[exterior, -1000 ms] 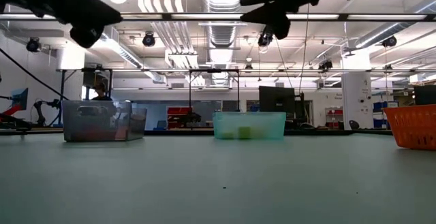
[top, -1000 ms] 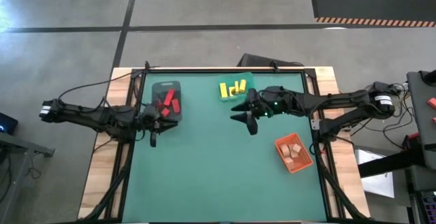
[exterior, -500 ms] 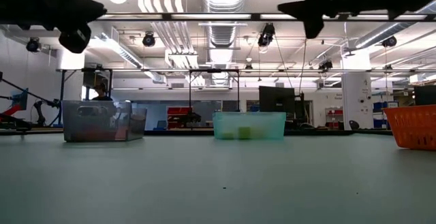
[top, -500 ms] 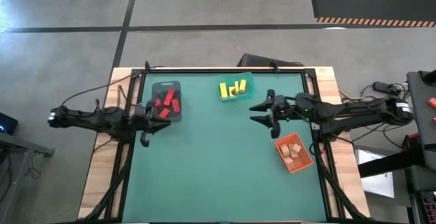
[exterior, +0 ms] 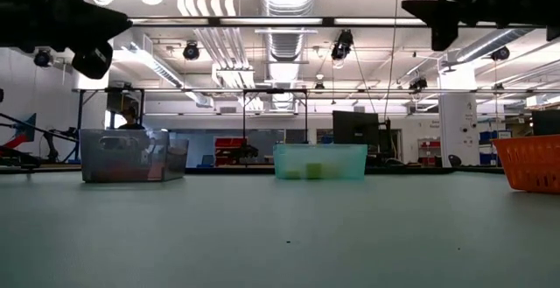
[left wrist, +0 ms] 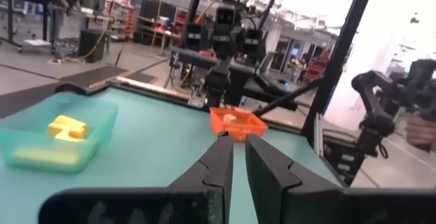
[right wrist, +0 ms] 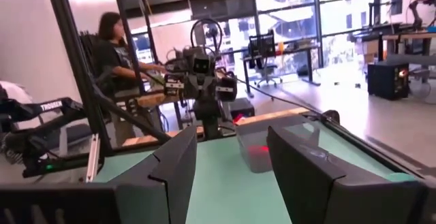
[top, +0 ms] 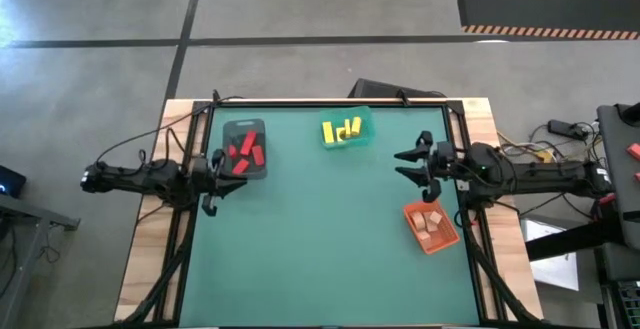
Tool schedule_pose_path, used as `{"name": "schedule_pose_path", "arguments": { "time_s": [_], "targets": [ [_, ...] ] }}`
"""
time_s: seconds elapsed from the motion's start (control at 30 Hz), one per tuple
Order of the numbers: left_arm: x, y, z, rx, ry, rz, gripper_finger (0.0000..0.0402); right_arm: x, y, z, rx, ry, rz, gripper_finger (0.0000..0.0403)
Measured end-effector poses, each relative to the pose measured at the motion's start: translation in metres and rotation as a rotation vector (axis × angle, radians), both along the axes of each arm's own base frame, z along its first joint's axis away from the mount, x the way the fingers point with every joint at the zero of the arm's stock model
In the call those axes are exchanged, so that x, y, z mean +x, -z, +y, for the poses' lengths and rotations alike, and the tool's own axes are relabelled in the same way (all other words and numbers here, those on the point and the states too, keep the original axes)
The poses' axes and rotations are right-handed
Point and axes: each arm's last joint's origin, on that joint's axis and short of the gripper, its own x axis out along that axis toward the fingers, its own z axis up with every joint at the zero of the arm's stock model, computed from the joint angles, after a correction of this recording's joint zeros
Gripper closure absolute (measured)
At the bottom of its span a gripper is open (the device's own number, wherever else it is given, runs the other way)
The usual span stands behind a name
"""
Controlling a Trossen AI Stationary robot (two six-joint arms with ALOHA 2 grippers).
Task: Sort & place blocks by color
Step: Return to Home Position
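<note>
Red blocks (top: 245, 152) lie in the grey bin (top: 244, 133), yellow blocks (top: 341, 131) in the teal bin (top: 362, 126), and tan blocks (top: 430, 221) in the orange bin (top: 447, 239). My left gripper (top: 222, 179) is shut and empty, above the table's left edge beside the grey bin. Its fingers stand close together in the left wrist view (left wrist: 238, 159). My right gripper (top: 405, 164) is open and empty, above the table's right side, just beyond the orange bin. Its wide gap shows in the right wrist view (right wrist: 231, 163).
In the low view the grey bin (exterior: 131, 155), the teal bin (exterior: 319, 161) and the orange bin (exterior: 529, 161) stand along the far part of the green table, and both grippers hang high above it. A person (right wrist: 116, 47) stands beyond the table's left side.
My right gripper has gone from beside the teal bin toward the table's right edge, staying open. My left gripper has drawn back from the grey bin toward the table's left edge. The blocks and bins have not moved.
</note>
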Motion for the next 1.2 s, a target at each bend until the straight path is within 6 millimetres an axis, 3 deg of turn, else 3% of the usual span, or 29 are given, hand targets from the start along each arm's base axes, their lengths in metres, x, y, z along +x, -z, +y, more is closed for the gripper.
{"name": "schedule_pose_path", "arguments": {
  "time_s": [0.2, 0.5, 0.73, 0.93, 1.2],
  "targets": [
    [-0.001, 0.000, 0.000, -0.002, 0.013, -0.015, 0.0377, -0.033, 0.004, 0.003, -0.018, 0.003, -0.166, 0.0232],
    [0.000, 0.001, -0.001, 0.002, 0.023, 0.005, 0.0377, -0.054, 0.015, 0.006, -0.152, 0.024, -0.272, 0.0232],
    [0.003, 0.004, -0.001, 0.006, 0.022, 0.037, 0.0377, -0.055, 0.037, 0.006, -0.211, 0.047, -0.265, 0.0232],
    [0.005, 0.005, -0.001, 0.009, 0.021, 0.058, 0.0377, -0.052, 0.039, 0.005, -0.238, 0.055, -0.229, 0.0232],
    [0.007, 0.007, -0.002, 0.013, 0.021, 0.081, 0.0377, -0.047, 0.050, 0.005, -0.143, 0.026, -0.118, 0.0232]
  ]
}}
